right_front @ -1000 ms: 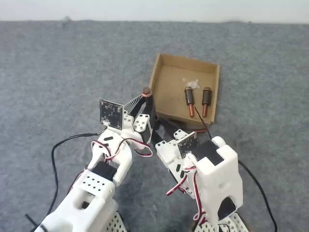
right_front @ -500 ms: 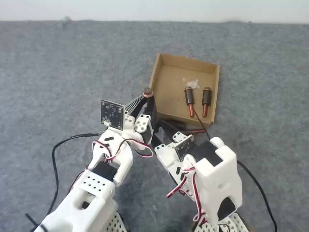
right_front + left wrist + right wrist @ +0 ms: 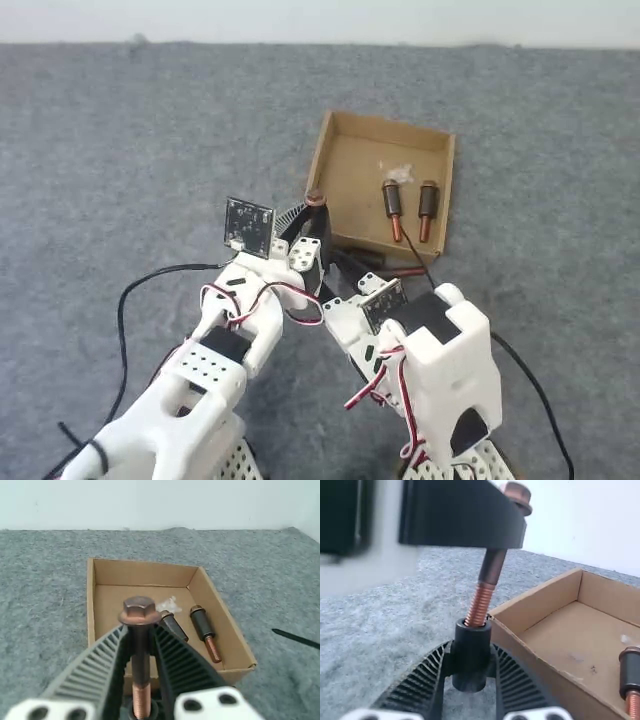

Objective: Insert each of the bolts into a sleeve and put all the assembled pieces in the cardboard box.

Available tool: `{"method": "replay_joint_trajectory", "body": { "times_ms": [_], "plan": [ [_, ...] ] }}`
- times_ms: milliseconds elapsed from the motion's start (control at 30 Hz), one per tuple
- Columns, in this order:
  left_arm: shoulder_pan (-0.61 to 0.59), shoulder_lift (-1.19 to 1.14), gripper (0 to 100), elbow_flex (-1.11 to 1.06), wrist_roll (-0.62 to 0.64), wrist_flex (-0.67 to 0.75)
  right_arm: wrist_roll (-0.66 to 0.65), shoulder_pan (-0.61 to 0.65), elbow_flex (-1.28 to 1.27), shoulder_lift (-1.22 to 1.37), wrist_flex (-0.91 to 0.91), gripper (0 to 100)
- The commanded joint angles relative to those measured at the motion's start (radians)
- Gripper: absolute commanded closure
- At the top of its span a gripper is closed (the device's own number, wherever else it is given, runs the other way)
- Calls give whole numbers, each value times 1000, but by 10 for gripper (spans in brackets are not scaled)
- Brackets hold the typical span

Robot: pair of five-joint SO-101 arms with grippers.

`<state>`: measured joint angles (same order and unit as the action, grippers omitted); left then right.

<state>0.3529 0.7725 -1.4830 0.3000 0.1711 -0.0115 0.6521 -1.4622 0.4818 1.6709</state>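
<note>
Broadly, work low over the grey table, just beside the near wall of the cardboard box.

Hold the left gripper clamped on the bolt, and the right gripper closed around the sleeve. Take the two assembled pieces, lying side by side on the box floor, as the model for a finished joint.

On the bolt: gripped on the dark shank just under the hex head, copper thread hanging below the jaws. On the sleeve: upright, mouth up, close to the box wall.

Judging from the right wrist view, thread tip already inside the sleeve mouth, most of the shank well above it. Appears to lean a little off the sleeve's axis, though hard to be sure from that angle.

- First, square up: bring bolt and sleeve onto one line, correcting from the left wrist rather than forcing the tilt through.
- Then lower slowly and straight, easing off at any sign of binding on the rim.
- Expect the left jaws to meet the sleeve top before the head seats. Plan to stop short, then regrip higher or release and let the bolt drop home.
- Avoid squeezing the sleeve harder than needed, and avoid nudging the box wall.
- Count the step done only with the head resting on the sleeve.
</note>
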Motion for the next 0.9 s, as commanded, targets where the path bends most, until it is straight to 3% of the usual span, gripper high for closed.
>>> {"method": "replay_joint_trajectory", "body": {
  "times_ms": [0, 867],
  "plan": [
    [5, 18, 990, 42, -9, 11, -25, 5, -3, -12, 27, 992],
    [31, 32, 990, -56, -80, 8, -18, -56, -2, -54, 21, 992]
  ]
}}
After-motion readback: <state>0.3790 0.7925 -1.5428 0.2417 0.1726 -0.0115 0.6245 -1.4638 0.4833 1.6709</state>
